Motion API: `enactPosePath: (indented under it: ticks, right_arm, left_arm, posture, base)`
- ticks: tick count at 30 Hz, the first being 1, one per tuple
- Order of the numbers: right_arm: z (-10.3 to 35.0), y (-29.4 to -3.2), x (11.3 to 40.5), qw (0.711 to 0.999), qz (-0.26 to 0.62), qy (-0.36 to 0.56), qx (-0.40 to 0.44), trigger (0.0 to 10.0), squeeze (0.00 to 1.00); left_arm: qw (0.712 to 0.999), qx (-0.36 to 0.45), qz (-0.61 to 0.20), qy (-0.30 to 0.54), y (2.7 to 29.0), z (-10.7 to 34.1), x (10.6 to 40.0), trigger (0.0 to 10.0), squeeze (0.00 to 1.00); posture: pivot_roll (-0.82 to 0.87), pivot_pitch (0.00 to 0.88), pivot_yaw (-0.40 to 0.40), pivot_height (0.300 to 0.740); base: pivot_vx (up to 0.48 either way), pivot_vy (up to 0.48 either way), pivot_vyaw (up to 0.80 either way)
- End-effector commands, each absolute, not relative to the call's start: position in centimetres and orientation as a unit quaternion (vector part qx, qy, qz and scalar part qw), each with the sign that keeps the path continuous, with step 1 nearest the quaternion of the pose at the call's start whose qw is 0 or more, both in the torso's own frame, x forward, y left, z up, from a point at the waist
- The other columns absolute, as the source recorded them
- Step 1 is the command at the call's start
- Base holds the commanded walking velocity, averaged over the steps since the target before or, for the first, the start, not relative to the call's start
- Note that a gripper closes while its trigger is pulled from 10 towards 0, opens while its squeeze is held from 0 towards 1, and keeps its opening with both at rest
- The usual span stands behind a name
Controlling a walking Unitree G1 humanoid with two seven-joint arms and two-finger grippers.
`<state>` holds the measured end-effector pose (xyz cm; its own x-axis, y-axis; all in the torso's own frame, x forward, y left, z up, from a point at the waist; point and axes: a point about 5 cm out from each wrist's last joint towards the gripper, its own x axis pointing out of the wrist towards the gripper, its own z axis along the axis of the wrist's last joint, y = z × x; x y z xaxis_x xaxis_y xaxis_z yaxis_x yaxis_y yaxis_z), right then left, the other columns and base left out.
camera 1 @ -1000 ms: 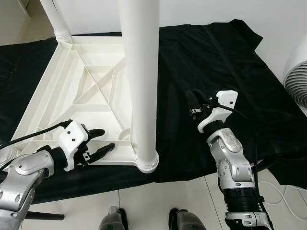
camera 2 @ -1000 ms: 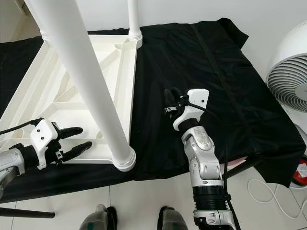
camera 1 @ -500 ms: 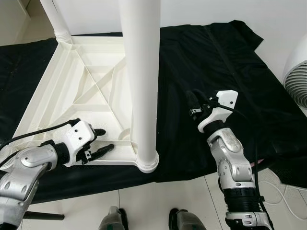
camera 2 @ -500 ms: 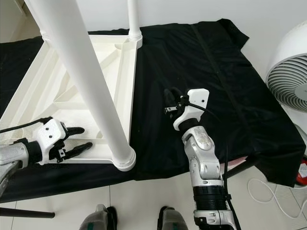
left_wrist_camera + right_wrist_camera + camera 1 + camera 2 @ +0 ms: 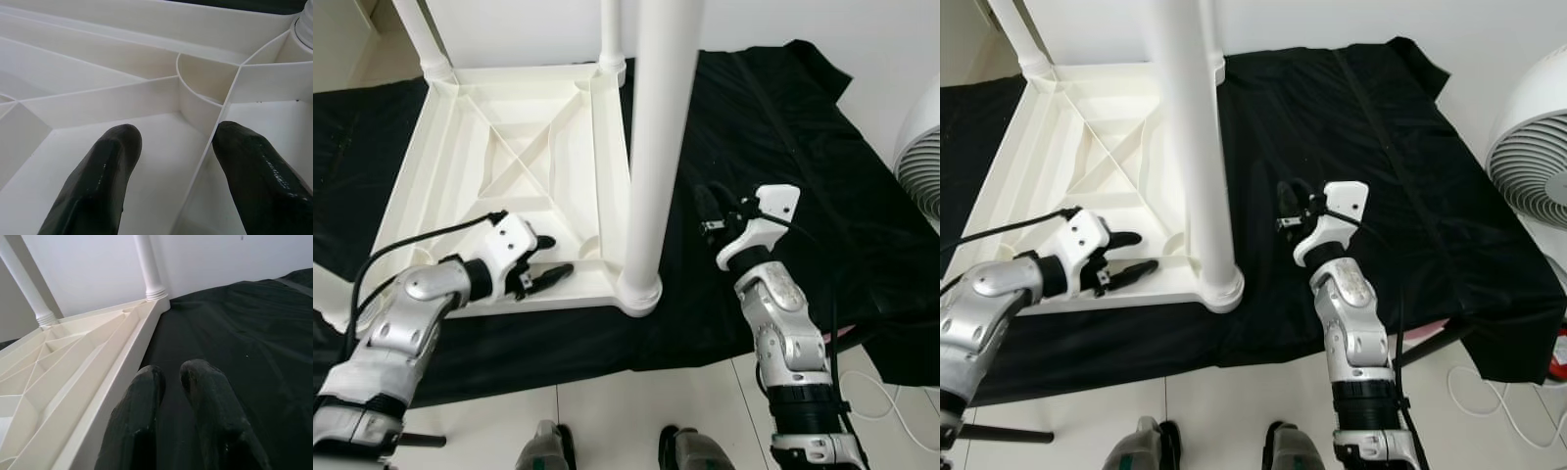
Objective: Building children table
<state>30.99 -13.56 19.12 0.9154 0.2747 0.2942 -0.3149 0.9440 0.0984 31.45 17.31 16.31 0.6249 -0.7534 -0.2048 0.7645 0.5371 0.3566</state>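
White plastic kids' table (image 5: 524, 147) flipped upside down on a black cloth (image 5: 773, 127), ribbed underside facing up, X-shaped bracing across the middle. Four legs standing up from the corners: a thick near leg (image 5: 656, 147) planted in the corner socket closest to the robot on its right side, plus two far legs (image 5: 423, 34) poking up at the back corners. Near-left corner partly hidden behind the arm, but a fourth leg shows there.

Left gripper (image 5: 546, 259) down low over the near edge of the table's underside, just beside the base of the near leg. Jaws released, spread wide and grasping nothing. In the left wrist view, fingers (image 5: 102, 176) straddling a thin rib, one on each side, pointing toward a curved wall by the corner socket. Hard to say whether the tips actually touch the plastic.

Right gripper (image 5: 1288, 201) held up over the cloth, off to the right of the near leg and apart from the table. Jaws nearly closed with only a narrow slit between them in the right wrist view, nothing in there. Fingertips (image 5: 146, 387) aimed along the table's right rim toward a far leg.

White fan (image 5: 1528, 157) at the right edge of the scene. Tiled floor (image 5: 607, 411) below, robot's own feet (image 5: 607, 450) at the bottom.
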Motion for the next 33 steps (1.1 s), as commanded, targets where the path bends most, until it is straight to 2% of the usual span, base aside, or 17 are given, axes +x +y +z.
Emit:
enactPosePath:
  ticks: [1, 14, 15, 16, 28, 29, 31, 32, 33]
  right_arm:
    - [18.9, -13.5, 30.7, 0.976, 0.155, -0.137, 0.069, 10.0, 0.00]
    - [17.9, -15.0, 30.3, 0.975, 0.188, -0.112, 0.033, 10.0, 0.00]
    - [17.7, -15.2, 30.2, 0.975, 0.193, -0.109, 0.028, 10.0, 0.09]
    - [17.5, -15.5, 30.2, 0.974, 0.199, -0.104, 0.020, 10.0, 1.00]
    - [16.9, -17.8, 29.1, 0.955, 0.288, -0.067, -0.039, 10.0, 1.00]
    - [17.1, -17.8, 28.9, 0.947, 0.311, -0.063, -0.045, 10.0, 0.91]
    - [17.3, -17.7, 28.8, 0.939, 0.337, -0.059, -0.049, 10.0, 0.91]
    - [17.3, -17.6, 28.6, 0.930, 0.359, -0.054, -0.055, 10.0, 0.00]
    - [17.3, -17.6, 28.6, 0.930, 0.359, -0.054, -0.055, 10.0, 0.00]
  left_arm:
    - [0.910, 0.198, -0.363, -0.021, 18.2, 17.5, 31.8, 10.0, 0.00]
    - [0.919, 0.104, -0.378, -0.048, 19.5, 19.4, 29.3, 10.0, 0.00]
    - [0.920, 0.101, -0.376, -0.046, 19.7, 19.3, 29.0, 10.0, 0.00]
    - [0.922, 0.098, -0.371, -0.044, 19.8, 19.2, 28.7, 10.0, 0.00]
    - [0.938, 0.044, -0.341, -0.034, 20.1, 19.2, 26.7, 10.0, 0.00]
    - [0.937, 0.039, -0.345, -0.033, 20.0, 19.2, 26.3, 10.0, 0.00]
    - [0.936, 0.033, -0.349, -0.032, 19.8, 19.2, 25.9, 10.0, 0.00]
    - [0.934, 0.029, -0.356, -0.026, 19.7, 19.0, 25.6, 10.0, 0.00]
    - [0.934, 0.029, -0.356, -0.026, 19.7, 19.0, 25.6, 10.0, 0.00]
  posture:
    - [-0.05, 0.188, 0.069, 0.740]
    - [-0.03, 0.178, 0.061, 0.740]
    - [-0.03, 0.178, 0.061, 0.740]
    - [-0.03, 0.175, 0.054, 0.740]
    - [-0.03, 0.165, 0.047, 0.740]
    - [-0.03, 0.165, 0.047, 0.740]
    - [-0.03, 0.165, 0.047, 0.740]
    - [-0.02, 0.157, 0.043, 0.740]
    - [-0.02, 0.157, 0.043, 0.740]
  base:
    - [0.000, 0.000, 0.00]
    - [0.000, 0.000, 0.00]
    - [0.000, 0.000, 0.00]
    - [0.000, 0.000, 0.00]
    - [0.000, 0.000, 0.00]
    - [0.000, 0.000, 0.00]
    - [0.000, 0.000, 0.00]
    - [0.000, 0.000, 0.00]
    - [0.000, 0.000, 0.00]
